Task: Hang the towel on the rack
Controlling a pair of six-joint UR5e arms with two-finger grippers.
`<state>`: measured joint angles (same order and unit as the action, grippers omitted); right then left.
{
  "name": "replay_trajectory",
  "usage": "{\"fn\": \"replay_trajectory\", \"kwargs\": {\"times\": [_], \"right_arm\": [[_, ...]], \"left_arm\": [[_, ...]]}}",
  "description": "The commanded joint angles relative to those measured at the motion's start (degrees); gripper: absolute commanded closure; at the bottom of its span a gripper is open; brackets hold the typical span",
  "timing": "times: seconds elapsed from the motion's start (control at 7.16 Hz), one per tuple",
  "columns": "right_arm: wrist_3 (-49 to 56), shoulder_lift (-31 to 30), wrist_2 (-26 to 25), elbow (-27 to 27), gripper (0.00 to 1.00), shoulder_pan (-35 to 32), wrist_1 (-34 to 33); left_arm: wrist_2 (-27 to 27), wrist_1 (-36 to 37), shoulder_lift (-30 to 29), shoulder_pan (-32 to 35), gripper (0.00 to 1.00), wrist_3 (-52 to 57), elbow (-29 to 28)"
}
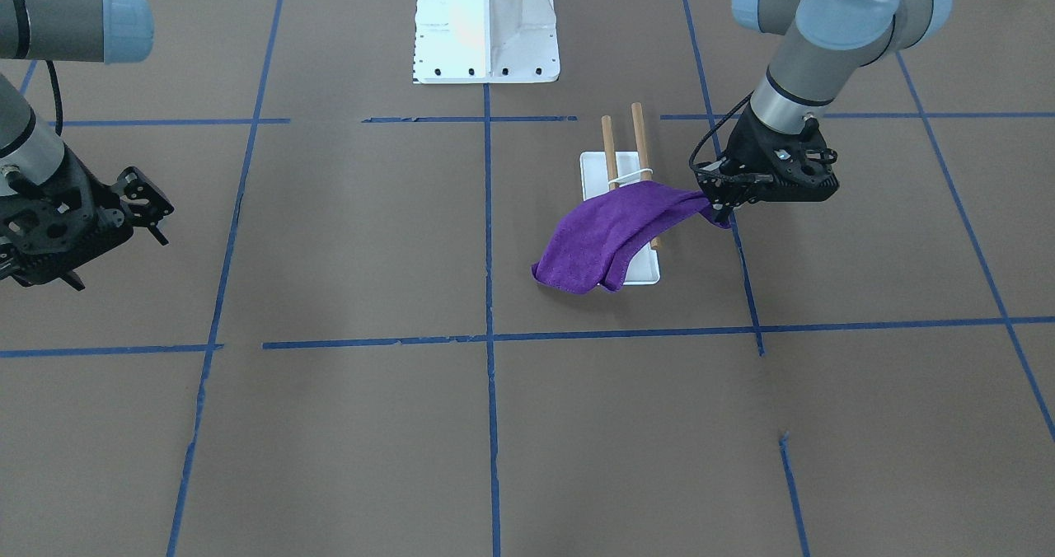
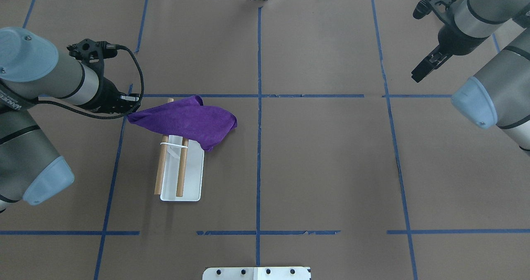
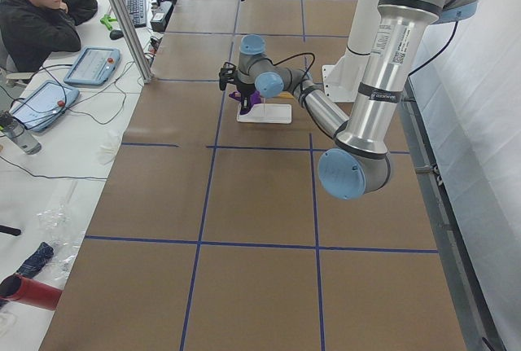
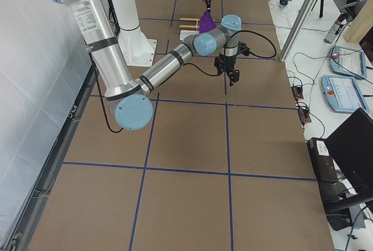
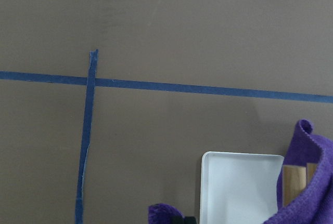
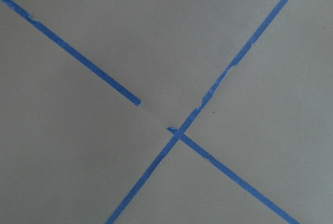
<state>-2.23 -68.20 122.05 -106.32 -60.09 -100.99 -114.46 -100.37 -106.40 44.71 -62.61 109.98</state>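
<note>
The purple towel [image 2: 186, 120] lies draped over the far end of the rack, one side hanging down to the table [image 1: 577, 264]. The rack has a flat white base [image 2: 193, 180] and two wooden rods [image 2: 159, 168]; it also shows in the front view [image 1: 595, 174]. My left gripper [image 2: 127, 106] is shut on a corner of the towel at the rack's left side and holds it above the table; it also shows in the front view [image 1: 719, 203]. The left wrist view shows the towel [image 5: 309, 182] and the white base [image 5: 239, 187]. My right gripper [image 2: 422, 69] is open and empty, far off at the table's right.
The white bolted robot pedestal [image 1: 486, 30] stands at the robot's side of the table. Blue tape lines [image 2: 258, 147] divide the brown table. An operator [image 3: 37, 17] sits at a desk with tablets beyond the table's edge.
</note>
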Motion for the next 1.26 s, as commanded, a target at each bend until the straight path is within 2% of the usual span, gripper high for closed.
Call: {"fn": "replay_trajectory", "kwargs": {"times": [0.0,0.28,0.42,0.56,0.84,1.12], "right_arm": [[2.22,-0.44,0.30,0.50,0.00,-1.25,0.00],[5.47,-1.06,2.30,2.42,0.00,-4.13,0.00],[9.75,-1.58,6.32,4.70,0.00,-7.55,0.00],[13.45,-2.37,8.27,6.55,0.00,-10.45,0.00],[19.95,-4.56,8.29,9.28,0.00,-14.50,0.00],[20.87,-8.77,8.12,11.31,0.00,-21.09,-1.49]], "left_arm": [[0.20,-0.35,1.44,0.03,1.00,2.38,-0.47],[1.17,-0.44,2.16,-0.06,1.00,4.50,-0.47],[1.17,-0.35,2.25,0.03,0.52,7.38,-0.38],[1.26,-0.35,2.33,0.03,0.01,9.15,-0.46],[1.17,-0.44,4.00,0.55,0.00,11.70,0.15],[-0.92,0.34,7.68,10.25,0.00,27.36,0.06]]}}
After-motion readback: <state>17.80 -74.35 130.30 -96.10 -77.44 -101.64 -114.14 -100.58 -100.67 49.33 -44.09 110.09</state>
